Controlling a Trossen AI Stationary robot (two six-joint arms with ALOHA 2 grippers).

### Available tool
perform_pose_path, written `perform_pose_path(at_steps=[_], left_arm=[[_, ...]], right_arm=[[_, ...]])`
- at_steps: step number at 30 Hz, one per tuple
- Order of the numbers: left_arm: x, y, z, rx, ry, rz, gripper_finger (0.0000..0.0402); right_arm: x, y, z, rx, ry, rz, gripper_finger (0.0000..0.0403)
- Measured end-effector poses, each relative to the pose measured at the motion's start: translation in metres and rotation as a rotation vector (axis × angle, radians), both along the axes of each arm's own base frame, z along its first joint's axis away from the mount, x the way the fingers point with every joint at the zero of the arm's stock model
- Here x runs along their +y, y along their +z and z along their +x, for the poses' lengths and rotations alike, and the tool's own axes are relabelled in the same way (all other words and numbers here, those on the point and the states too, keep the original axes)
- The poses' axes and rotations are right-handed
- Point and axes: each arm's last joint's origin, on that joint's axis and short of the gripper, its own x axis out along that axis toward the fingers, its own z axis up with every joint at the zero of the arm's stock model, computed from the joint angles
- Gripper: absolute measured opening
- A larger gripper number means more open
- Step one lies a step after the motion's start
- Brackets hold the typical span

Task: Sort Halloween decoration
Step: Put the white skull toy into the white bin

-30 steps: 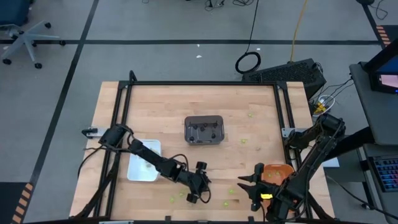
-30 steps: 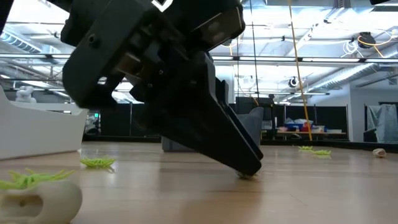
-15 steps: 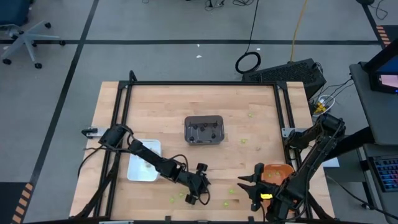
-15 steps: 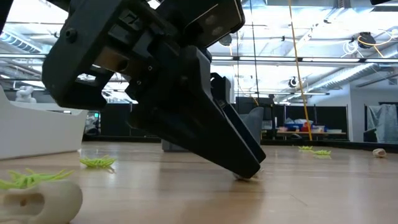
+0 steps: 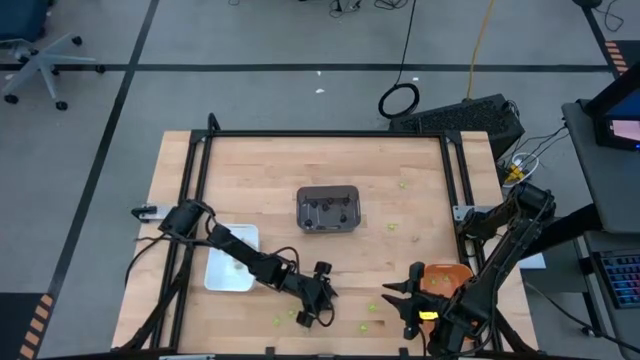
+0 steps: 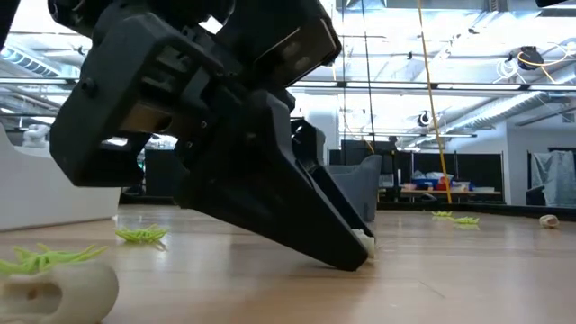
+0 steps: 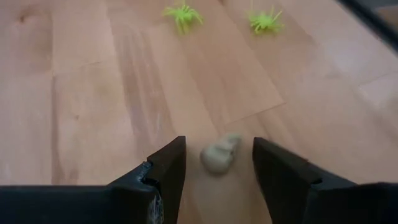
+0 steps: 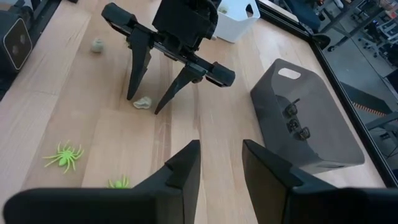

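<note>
A pale tan trinket (image 7: 219, 157) lies on the bare wood near the table's front edge, left of the middle. My left gripper (image 7: 216, 140) is open, slants down at it, and has one finger on each side with a gap at both. The right wrist view shows the same trinket (image 8: 142, 102) between those fingers (image 8: 132, 93). Lime-green spider trinkets (image 7: 181, 12) lie just beyond it. My right gripper (image 8: 219, 163) hangs open over the front right of the table, by the orange tray (image 5: 447, 279), with nothing between its fingers.
A white tray (image 5: 229, 272) stands at the left and a dark grey tray (image 5: 328, 209) with dark trinkets at the centre. A second tan trinket (image 8: 96, 45) and green spiders (image 8: 64, 155) lie near the front edge. More green ones (image 5: 391, 227) are scattered to the right.
</note>
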Motion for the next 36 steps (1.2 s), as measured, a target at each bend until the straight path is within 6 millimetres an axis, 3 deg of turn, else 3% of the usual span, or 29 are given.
perform_pose_path(at_steps=[5,18,31,36], left_arm=[[-0.002,0.001,0.002,-0.033,-0.032,-0.036,0.0184],[-0.003,-0.021,0.007,-0.050,-0.009,-0.069,0.0177],[-0.003,-0.023,0.006,-0.030,0.008,-0.049,0.0049],[0.001,-0.024,0.007,-0.024,0.024,-0.038,0.0021]], right_arm=[[0.000,0.000,0.000,0.000,0.000,-0.001,0.0105],[0.000,0.000,0.000,0.001,0.000,-0.003,0.0105],[0.000,0.000,0.000,0.001,0.000,-0.003,0.0105],[0.000,0.000,0.000,0.001,0.000,-0.003,0.0105]])
